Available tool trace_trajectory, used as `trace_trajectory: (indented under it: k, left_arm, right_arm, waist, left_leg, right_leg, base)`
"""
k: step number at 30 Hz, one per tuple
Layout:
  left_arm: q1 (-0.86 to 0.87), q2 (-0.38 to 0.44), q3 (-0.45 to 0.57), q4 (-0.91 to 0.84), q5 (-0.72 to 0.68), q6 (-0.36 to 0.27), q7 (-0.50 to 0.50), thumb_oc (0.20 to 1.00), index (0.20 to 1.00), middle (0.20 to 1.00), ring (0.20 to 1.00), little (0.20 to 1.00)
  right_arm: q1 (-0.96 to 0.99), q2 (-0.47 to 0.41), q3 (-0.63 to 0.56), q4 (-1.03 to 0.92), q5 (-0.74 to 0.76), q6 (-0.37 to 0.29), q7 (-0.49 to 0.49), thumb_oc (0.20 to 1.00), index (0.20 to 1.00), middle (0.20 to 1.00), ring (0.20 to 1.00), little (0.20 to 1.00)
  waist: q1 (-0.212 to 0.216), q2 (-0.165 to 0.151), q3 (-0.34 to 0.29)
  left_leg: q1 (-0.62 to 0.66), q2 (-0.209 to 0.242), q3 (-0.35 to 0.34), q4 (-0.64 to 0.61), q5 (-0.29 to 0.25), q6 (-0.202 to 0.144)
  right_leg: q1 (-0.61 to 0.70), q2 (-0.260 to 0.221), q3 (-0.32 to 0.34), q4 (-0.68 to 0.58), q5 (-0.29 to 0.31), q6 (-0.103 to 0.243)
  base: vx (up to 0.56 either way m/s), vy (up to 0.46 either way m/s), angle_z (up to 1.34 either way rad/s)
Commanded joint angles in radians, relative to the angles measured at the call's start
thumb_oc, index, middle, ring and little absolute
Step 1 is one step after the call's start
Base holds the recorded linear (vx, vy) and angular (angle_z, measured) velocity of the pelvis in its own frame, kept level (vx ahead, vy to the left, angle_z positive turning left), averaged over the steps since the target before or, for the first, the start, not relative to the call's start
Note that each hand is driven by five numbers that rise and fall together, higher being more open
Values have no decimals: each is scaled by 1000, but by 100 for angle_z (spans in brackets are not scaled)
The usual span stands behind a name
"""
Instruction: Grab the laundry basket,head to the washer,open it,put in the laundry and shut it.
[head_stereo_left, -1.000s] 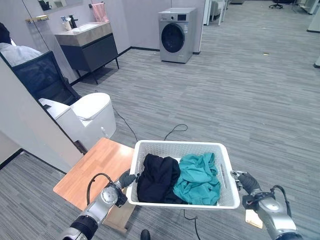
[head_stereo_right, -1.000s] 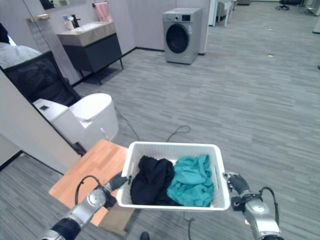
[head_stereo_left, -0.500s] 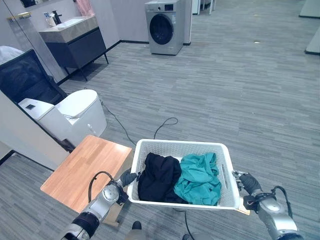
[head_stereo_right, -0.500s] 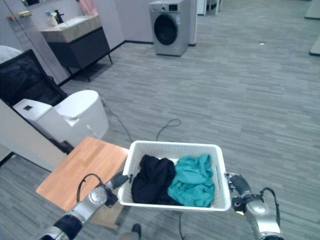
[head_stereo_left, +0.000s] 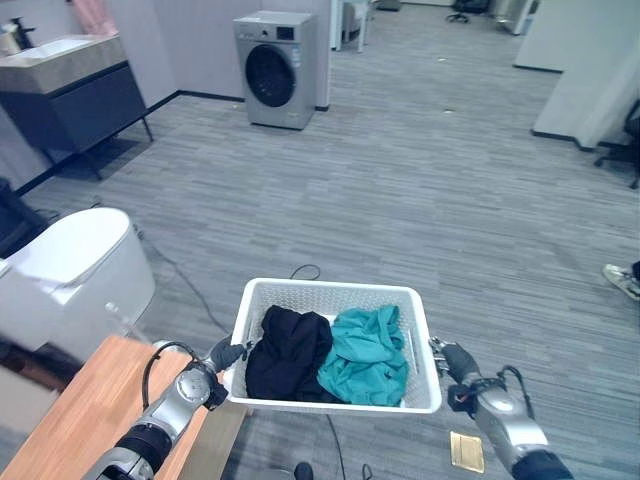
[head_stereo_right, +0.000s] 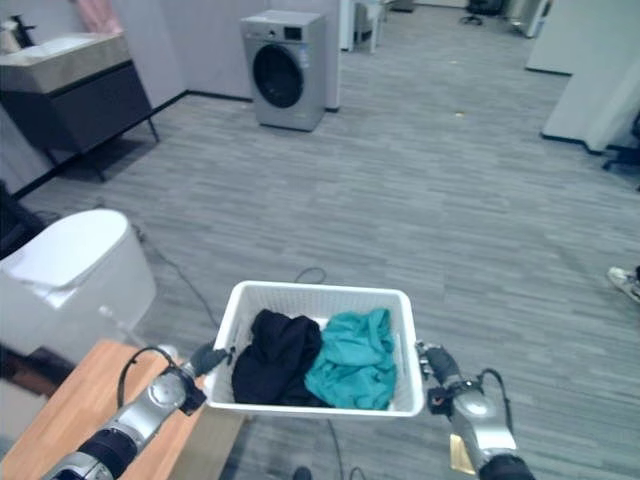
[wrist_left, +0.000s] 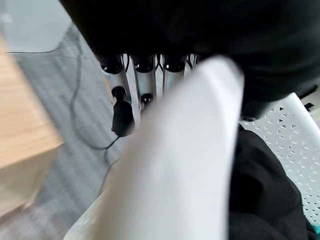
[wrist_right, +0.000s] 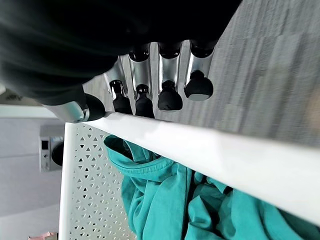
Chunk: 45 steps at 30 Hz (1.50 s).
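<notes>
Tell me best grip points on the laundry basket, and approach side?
The two short-end rims of the white laundry basket, one hand from each side. The rolled lip there takes curled fingers under it, as the left hand and right hand show; clothes fill the middle.

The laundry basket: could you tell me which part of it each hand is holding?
Laundry basket: left hand grips the left rim, right hand the right rim.

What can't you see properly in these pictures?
- Bottom of the laundry basket, eye views: covered by the black garment and teal garment.
- Inside the washer, eye views: its dark door is shut.
- Left hand fingertips, left wrist view: hidden behind the basket rim.
- Person's shoe, left eye view: cut off by the edge.
</notes>
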Motion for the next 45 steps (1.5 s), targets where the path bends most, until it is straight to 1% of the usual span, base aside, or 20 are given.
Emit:
trace_trajectory:
  k: [1,2,3,6,9,12,15,19,20,22,25,26,27,29,33,36,38,40,41,45]
  left_arm:
    - [-88,-88,-3,-64,-46,-123,13,200,200,200,200,200]
    - [-96,-80,-9,-54,-54,-111,8,200,200,200,200,200]
    - [-103,-75,-13,-55,-55,-107,2,200,200,200,200,200]
    - [-106,-73,-14,-61,-65,-108,-2,200,200,200,200,200]
    - [-102,-77,-9,-61,-68,-111,10,200,200,200,200,200]
    - [-101,-84,-2,-36,-46,-118,21,200,200,200,200,200]
    - [-99,-81,-4,-24,-35,-122,22,200,200,200,200,200]
    - [-102,-94,-13,-5,-52,-118,19,200,200,200,200,200]
    - [-102,-94,-13,-6,-53,-118,19,200,200,200,200,200]
    - [-118,-95,-18,-17,-60,-95,8,200,200,200,200,200]
    - [-122,-92,-12,-27,-59,-90,12,200,200,200,200,200]
    - [-125,-93,-11,-32,-64,-87,12,200,200,200,200,200]
    - [-131,-91,-1,-30,-67,-86,16,200,200,200,200,200]
    - [-140,-87,2,-27,-63,-89,21,200,200,200,200,200]
    - [-169,-87,-10,-17,-79,-99,27,200,200,200,200,200]
    - [-156,-79,-9,-15,-83,-103,25,200,200,200,200,200]
    - [-126,-60,1,-22,-86,-110,21,200,200,200,200,200]
    - [-112,-55,7,-30,-86,-113,19,200,200,200,200,200]
    - [-85,-47,10,-41,-86,-117,16,200,200,200,200,200]
    - [-74,-24,7,-70,-73,-119,13,200,200,200,200,200]
  right_arm:
    - [-102,-25,50,-84,-13,-81,39,200,200,200,200,200]
    - [-115,-18,56,-89,-19,-72,44,200,200,200,200,200]
    - [-114,-20,58,-91,-15,-67,47,200,200,200,200,200]
    - [-108,-26,57,-100,-11,-66,49,200,200,200,200,200]
    - [-85,-32,46,-115,-4,-68,47,200,200,200,200,200]
    - [-72,-26,50,-122,-15,-64,55,200,200,200,200,200]
    - [-48,-23,43,-130,-22,-61,60,200,200,200,200,200]
    - [-11,-30,34,-165,-11,-68,58,200,200,200,200,200]
    - [-11,-30,33,-165,-11,-68,58,200,200,200,200,200]
    - [8,-46,18,-208,17,-75,40,200,200,200,200,200]
    - [9,-56,14,-216,32,-75,21,200,200,200,200,200]
    - [9,-61,12,-223,34,-72,14,200,200,200,200,200]
    - [0,-74,7,-233,41,-67,16,200,200,200,200,200]
    - [-14,-78,7,-236,43,-67,16,200,200,200,200,200]
    - [-60,-70,22,-201,39,-84,-9,200,200,200,200,200]
    - [-69,-58,30,-185,26,-80,-4,200,200,200,200,200]
    - [-55,-33,38,-172,28,-79,12,200,200,200,200,200]
    - [-45,-23,37,-172,25,-80,20,200,200,200,200,200]
    - [-34,-6,41,-154,21,-80,29,200,200,200,200,200]
    - [-25,0,32,-144,17,-79,35,200,200,200,200,200]
  waist:
    - [-2,82,-37]
    - [-21,115,-18]
    - [-26,136,-15]
    - [-50,142,-2]
    - [-79,150,-1]
    - [-100,134,1]
    - [-104,112,-13]
    - [-113,86,-31]
    - [-116,87,-32]
    - [-106,55,5]
    - [-103,37,18]
    - [-100,36,23]
    - [-84,35,28]
    - [-66,50,30]
    - [-17,74,45]
    - [-9,88,14]
    - [8,72,-15]
    - [14,62,-24]
    - [17,52,-45]
    - [6,62,-60]
  left_leg:
    - [-106,36,-57,-10,76,-13]
    - [-40,68,-63,-22,55,-16]
    - [-18,86,-77,-30,49,-24]
    - [7,95,-104,-28,28,-39]
    - [45,114,-161,-39,-10,-65]
    - [110,137,-194,-64,-54,-95]
    - [128,164,-211,-83,-54,-115]
    - [97,302,-273,-6,-16,-176]
    - [93,304,-277,-3,-17,-178]
    - [-55,320,-292,255,112,-146]
    - [-126,336,-241,352,124,-118]
    - [-152,334,-217,350,126,-117]
    - [-204,255,-197,305,79,-118]
    - [-219,196,-194,186,81,-126]
    - [-282,147,-206,-16,179,-149]
    - [-239,149,-198,-35,198,-134]
    - [-216,110,-218,22,168,-120]
    - [-200,96,-206,26,155,-106]
    - [-165,73,-194,15,139,-81]
    - [-117,44,-210,-2,110,-41]
  right_leg:
    - [55,70,-120,-146,416,-28]
    - [-38,-4,-213,-101,346,-59]
    - [-84,-16,-238,-143,312,-97]
    - [-94,-53,-256,-239,266,-124]
    - [-136,-112,-173,-426,303,-107]
    - [-171,-156,-114,-608,411,-69]
    - [-136,-146,-101,-628,417,-64]
    - [-117,-47,-127,-541,338,-114]
    - [-117,-46,-132,-540,338,-115]
    - [-60,-5,-168,-534,320,-169]
    - [-30,12,-192,-550,311,-194]
    - [-20,15,-199,-555,306,-198]
    - [-2,23,-201,-569,295,-199]
    - [17,45,-199,-573,275,-198]
    - [81,72,-195,-574,221,-207]
    - [135,65,-186,-569,182,-201]
    - [161,28,-161,-508,168,-186]
    - [168,8,-150,-478,186,-172]
    - [151,-20,-135,-397,269,-141]
    - [88,-35,-110,-222,414,-105]
  base:
    - [231,4,10]
    - [291,10,-12]
    - [274,-23,-26]
    - [139,-101,-8]
    - [213,-217,58]
    - [300,-357,42]
    - [174,-324,33]
    - [169,-424,42]
    - [76,-271,23]
    - [59,-483,50]
    - [45,-252,47]
    - [167,-203,31]
    - [208,-130,38]
    - [254,-28,3]
    - [252,16,18]
    - [449,108,-40]
    - [612,186,-39]
    - [354,164,-37]
    - [318,197,-23]
    - [294,197,-31]
